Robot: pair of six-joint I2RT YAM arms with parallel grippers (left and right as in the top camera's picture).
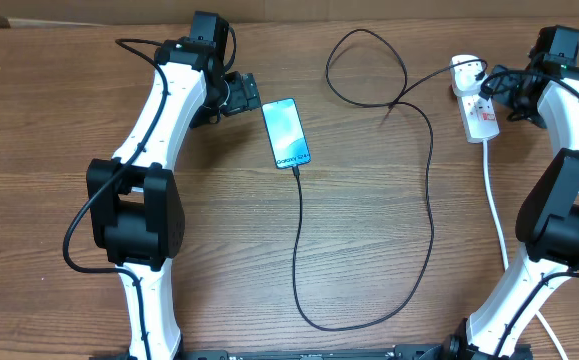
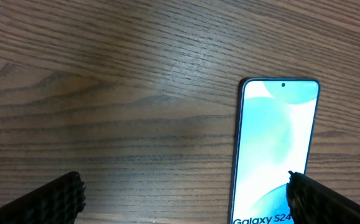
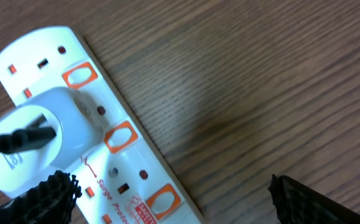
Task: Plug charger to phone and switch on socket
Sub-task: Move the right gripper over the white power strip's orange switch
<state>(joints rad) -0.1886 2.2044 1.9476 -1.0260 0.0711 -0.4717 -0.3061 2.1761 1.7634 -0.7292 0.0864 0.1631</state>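
The phone (image 1: pixel 285 133) lies flat with its blue screen lit, and it also shows in the left wrist view (image 2: pixel 273 149). The charger's black cable (image 1: pixel 299 250) meets the phone's near edge, loops across the table and ends in a white plug adapter (image 1: pixel 464 72) seated in the white socket strip (image 1: pixel 479 115). My left gripper (image 1: pixel 241 95) is open and empty, just left of the phone's top (image 2: pixel 186 199). My right gripper (image 1: pixel 496 88) is open and empty above the strip. In the right wrist view its fingers (image 3: pixel 173 199) straddle the strip (image 3: pixel 130 168) below the adapter (image 3: pixel 36 137). The strip has orange-red switches.
The strip's thick white cord (image 1: pixel 494 200) runs down the right side towards the table's front. The black cable makes a wide loop across the middle right (image 1: pixel 429 200) and a smaller loop at the back (image 1: pixel 369 65). Both arm bases stand at the front.
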